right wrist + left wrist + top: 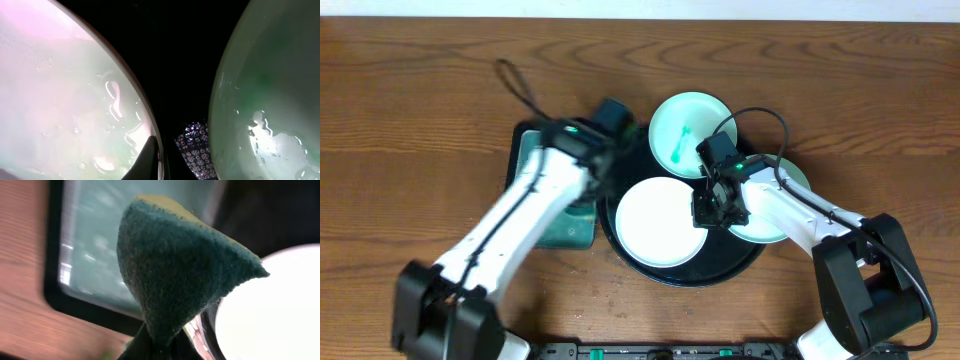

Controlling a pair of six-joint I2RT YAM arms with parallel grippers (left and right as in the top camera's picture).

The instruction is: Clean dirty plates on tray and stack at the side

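Round black tray (725,270) on wooden counter (420,120), carrying all three plates; none stacked at the side yet. Far plate (688,130): pale mint, teal smear at centre, uncleaned. Near plate (658,222): white, beaded with water, no smear visible. Third plate (760,233): partly hidden under the right arm. Left tool (610,122): clamped on a sponge (185,265), dark scouring face outward, poised between the rectangular tray (50,287) of teal liquid and the near plate. Right tool (712,207): low in the gap between near and third plates, one finger (149,157) at the near plate's rim; clamped or not, cannot tell. Hazards, as judged: slip of a wet glossy rim from a shallow pinch; knock against the neighbouring plate on lifting, given the narrow gap; teal drips from sponge onto the clean plate; arm collision over the crowded tray.
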